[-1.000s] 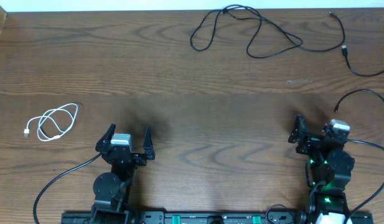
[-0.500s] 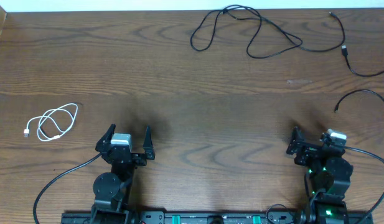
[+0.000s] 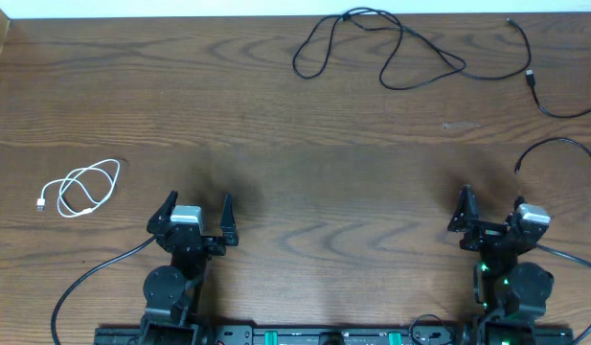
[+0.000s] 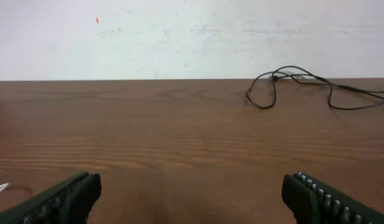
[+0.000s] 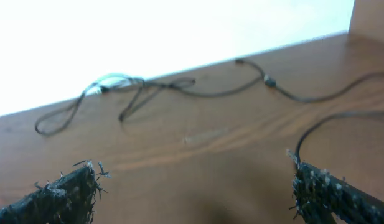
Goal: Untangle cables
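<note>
since a second ago the right gripper has drawn back a little and squared up, and the loose end of the curved black cable, which sat right at its outer finger then, now lies free on the table just ahead of that finger. nothing on the left side has shifted.

both sets of jaws are spread wide with only bare wood between them. from the right wrist view i see the curved black cable sweeping in ahead of the right-hand finger, close but not touching. a second black cable, with a small plug on it, lies farther ahead on that same side. the long looped black cable sits well ahead of the right jaws and off to their left, near the far edge.

for the left gripper, that looped cable is far ahead and out beyond the right-hand finger. the white cable lies coiled well apart to the left of the left-hand finger, slightly ahead; only a sliver shows in the left wrist view.
</note>
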`<action>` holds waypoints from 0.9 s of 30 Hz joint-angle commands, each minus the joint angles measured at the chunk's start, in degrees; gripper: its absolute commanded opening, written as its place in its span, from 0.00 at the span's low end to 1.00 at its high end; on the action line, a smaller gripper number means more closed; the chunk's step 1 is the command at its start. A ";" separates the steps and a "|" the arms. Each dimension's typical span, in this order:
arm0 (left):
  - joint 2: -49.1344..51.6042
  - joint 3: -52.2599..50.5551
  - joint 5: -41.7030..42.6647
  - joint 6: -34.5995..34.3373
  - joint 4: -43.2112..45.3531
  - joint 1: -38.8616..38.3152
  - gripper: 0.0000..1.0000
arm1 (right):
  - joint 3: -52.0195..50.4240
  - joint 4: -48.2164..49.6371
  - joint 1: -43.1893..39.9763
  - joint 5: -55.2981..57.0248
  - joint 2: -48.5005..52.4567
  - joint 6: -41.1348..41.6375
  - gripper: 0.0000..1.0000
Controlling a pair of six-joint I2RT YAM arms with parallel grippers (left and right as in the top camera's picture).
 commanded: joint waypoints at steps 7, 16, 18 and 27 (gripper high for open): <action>-0.37 -1.11 -0.57 0.81 -2.16 -0.13 0.98 | -0.07 -0.26 0.42 0.26 -2.45 0.42 0.99; -0.37 -1.11 -0.57 0.81 -2.16 -0.13 0.98 | -0.07 -0.26 0.83 0.52 -2.45 0.20 0.99; -0.37 -1.11 -0.57 0.81 -2.16 -0.13 0.98 | -0.07 -0.35 1.36 1.16 -2.45 -0.98 0.99; -0.37 -1.11 -0.57 0.81 -2.16 -0.13 0.98 | -0.07 -0.59 3.04 1.14 -2.45 -9.55 0.99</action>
